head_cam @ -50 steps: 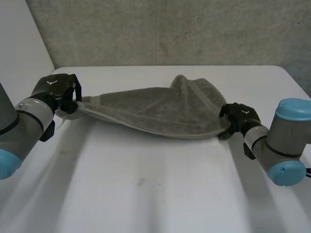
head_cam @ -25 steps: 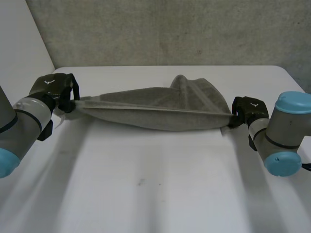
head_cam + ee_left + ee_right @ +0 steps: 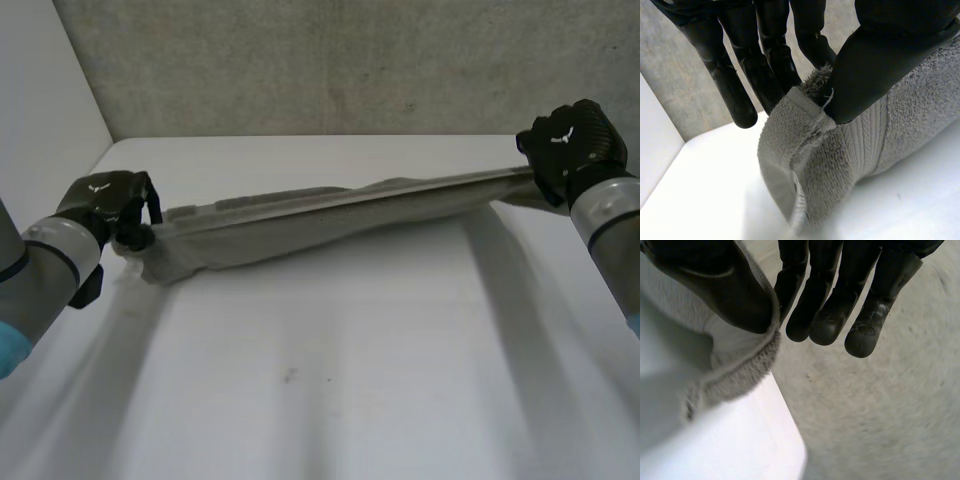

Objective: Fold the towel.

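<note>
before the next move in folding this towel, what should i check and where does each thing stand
1. Left hand grips one end of the towel: ok, thumb and fingers pinch it in the left wrist view.
2. Right hand grips the other end: ok, its thumb pins the edge against the fingers.
3. Towel taut between the hands: ok, it runs as a straight band.
4. Towel spread flat for folding: not ok, it is bunched into a narrow strip.
5. Matching corners held: cannot tell, folds hide them.
6. Towel lifted off the table: cannot tell at the left hand's end, which hangs low.
</note>
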`<state>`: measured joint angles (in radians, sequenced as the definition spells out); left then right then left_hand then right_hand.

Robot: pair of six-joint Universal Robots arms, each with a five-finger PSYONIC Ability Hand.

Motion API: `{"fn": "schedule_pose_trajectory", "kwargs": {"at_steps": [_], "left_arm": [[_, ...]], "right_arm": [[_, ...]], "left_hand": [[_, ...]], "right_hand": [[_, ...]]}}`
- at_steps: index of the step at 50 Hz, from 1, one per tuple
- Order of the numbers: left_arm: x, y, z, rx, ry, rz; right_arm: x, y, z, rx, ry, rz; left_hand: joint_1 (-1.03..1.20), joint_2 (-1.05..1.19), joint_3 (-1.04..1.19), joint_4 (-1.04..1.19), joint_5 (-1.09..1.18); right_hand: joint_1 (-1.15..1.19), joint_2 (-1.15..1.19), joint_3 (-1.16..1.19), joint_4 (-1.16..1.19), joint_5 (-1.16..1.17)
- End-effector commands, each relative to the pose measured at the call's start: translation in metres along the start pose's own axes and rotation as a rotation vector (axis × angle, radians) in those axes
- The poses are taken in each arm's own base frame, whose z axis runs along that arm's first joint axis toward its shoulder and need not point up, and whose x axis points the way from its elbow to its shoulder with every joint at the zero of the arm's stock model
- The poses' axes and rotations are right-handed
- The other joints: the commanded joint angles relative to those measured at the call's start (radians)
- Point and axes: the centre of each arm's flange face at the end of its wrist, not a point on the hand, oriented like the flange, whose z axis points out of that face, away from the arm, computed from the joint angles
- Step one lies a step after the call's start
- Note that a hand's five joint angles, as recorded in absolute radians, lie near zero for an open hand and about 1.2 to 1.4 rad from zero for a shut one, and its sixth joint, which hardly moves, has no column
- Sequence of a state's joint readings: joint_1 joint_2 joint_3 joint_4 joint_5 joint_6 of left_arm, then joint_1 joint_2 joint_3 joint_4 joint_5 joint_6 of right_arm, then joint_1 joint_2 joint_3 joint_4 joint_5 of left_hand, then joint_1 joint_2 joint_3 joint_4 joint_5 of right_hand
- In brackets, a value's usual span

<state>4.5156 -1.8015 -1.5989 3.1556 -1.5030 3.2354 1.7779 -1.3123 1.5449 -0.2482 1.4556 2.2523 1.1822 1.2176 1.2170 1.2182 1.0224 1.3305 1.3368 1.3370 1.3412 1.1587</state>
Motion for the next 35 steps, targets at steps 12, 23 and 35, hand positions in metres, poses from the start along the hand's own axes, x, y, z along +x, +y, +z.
{"fn": "schedule_pose_trajectory", "kwargs": {"at_steps": [12,23,35], "left_arm": [[0.004,0.006,-0.075,-0.064,0.107,0.094],[0.002,0.012,-0.036,-0.051,0.110,0.130],[0.015,0.020,0.058,-0.049,0.101,0.147]], "right_arm": [[0.006,-0.010,-0.099,-0.050,-0.378,-0.097],[0.007,0.014,-0.054,-0.109,-0.441,0.044],[-0.016,0.039,0.028,-0.176,-0.413,0.096]], "left_hand": [[0.214,0.179,0.179,0.178,0.199],[0.214,0.179,0.179,0.178,0.199],[0.214,0.179,0.179,0.178,0.199]], "right_hand": [[0.066,0.059,0.059,0.055,0.063],[0.066,0.059,0.059,0.055,0.063],[0.066,0.059,0.059,0.055,0.063]]}}
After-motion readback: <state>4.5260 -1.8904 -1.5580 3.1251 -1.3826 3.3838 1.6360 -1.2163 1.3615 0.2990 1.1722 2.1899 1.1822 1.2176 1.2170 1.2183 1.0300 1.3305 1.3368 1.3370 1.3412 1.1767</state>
